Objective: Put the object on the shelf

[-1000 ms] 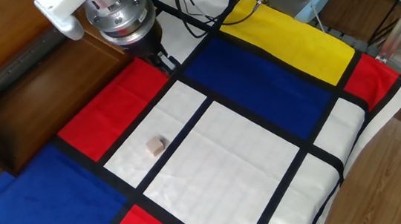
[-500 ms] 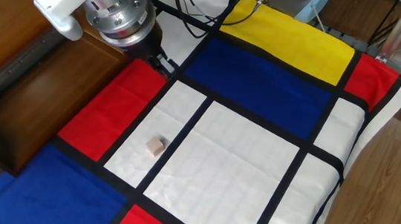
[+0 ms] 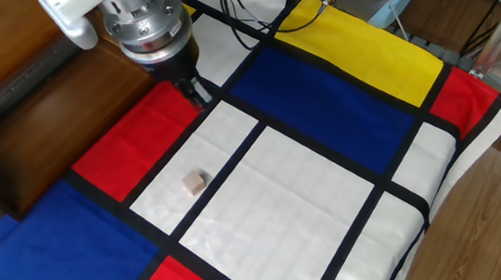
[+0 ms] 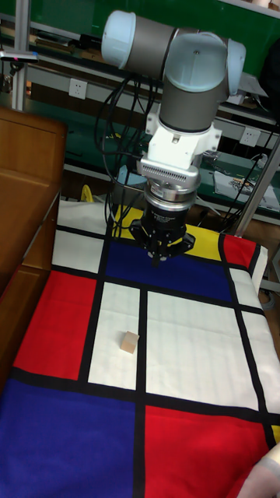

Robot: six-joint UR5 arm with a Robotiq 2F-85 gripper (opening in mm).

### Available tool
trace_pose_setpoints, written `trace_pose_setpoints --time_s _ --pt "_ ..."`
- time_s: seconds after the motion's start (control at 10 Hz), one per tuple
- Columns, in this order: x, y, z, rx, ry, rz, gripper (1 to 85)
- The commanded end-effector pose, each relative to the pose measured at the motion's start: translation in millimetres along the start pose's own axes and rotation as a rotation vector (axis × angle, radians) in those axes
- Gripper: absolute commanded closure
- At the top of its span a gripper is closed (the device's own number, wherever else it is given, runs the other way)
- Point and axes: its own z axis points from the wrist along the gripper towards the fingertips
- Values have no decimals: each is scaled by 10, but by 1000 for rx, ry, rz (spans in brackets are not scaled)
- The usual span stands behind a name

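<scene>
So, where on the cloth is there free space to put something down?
The large white panel right of the wooden cube is bare, as are the blue panel and yellow strip. It is bare near the shelf too, and the gripper hangs high above the cloth.

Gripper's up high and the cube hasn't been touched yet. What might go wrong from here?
1. The wooden cube is tiny and sits turned at an angle on a white panel of the cloth; the fingers may clip a corner and push it aside.
2. The gripper looks nearly shut, so it probably must open before descending.
3. The shelf stands close beside the arm's path, so a swing could strike it.
</scene>
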Motion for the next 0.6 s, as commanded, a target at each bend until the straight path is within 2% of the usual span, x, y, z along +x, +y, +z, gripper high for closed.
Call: trace_pose_setpoints --time_s 0.0,0.1,0.2,0.5 --pt "-98 70 5 -25 -33 -16 847" --pt "-79 46 29 -15 -22 -52 847" --pt "-34 -30 32 15 -3 -89 740" --pt "-105 -9 139 14 -6 -124 653"
